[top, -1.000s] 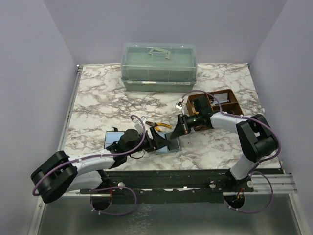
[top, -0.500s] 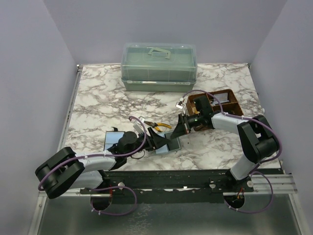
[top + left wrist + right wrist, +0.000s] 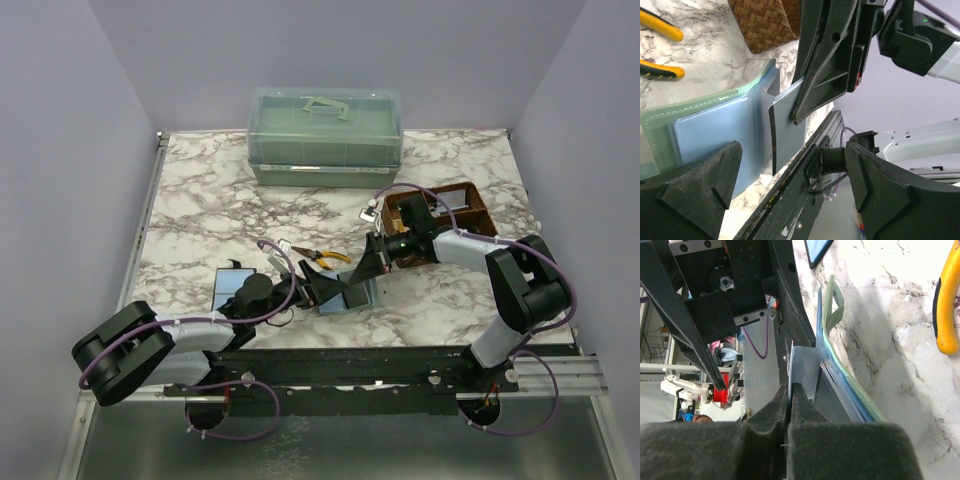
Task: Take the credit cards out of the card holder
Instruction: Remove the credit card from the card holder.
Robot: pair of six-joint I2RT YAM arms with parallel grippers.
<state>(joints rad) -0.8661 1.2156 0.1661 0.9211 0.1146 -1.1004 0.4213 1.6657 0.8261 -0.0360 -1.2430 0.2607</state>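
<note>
The pale teal-blue card holder (image 3: pixel 356 293) lies open on the marble, near the front edge. In the left wrist view its blue panel (image 3: pixel 715 132) is close before my left gripper (image 3: pixel 794 148), which stands open with nothing between its fingers. My right gripper (image 3: pixel 790 390) is shut on a thin grey-blue credit card (image 3: pixel 805 367). That card (image 3: pixel 790 125) rises at an angle from the holder's right panel, and its far end sits behind a dark pocket edge. In the top view the right gripper (image 3: pixel 369 268) is just above the holder and the left gripper (image 3: pixel 325 290) is at its left side. A light-blue, black-edged board lies flat to the left.
Yellow-handled pliers (image 3: pixel 325 257) lie just behind the holder. A brown woven divided tray (image 3: pixel 450 215) stands at the right, under the right arm. A pale green lidded box (image 3: pixel 325 135) is at the back. The table's black front rail (image 3: pixel 805 190) runs close beside the holder.
My left gripper's jaws have spread wider and its wrist has drawn back a little to the left. The right gripper has lifted the pinched card, and the holder's right panel has tilted up.
</note>
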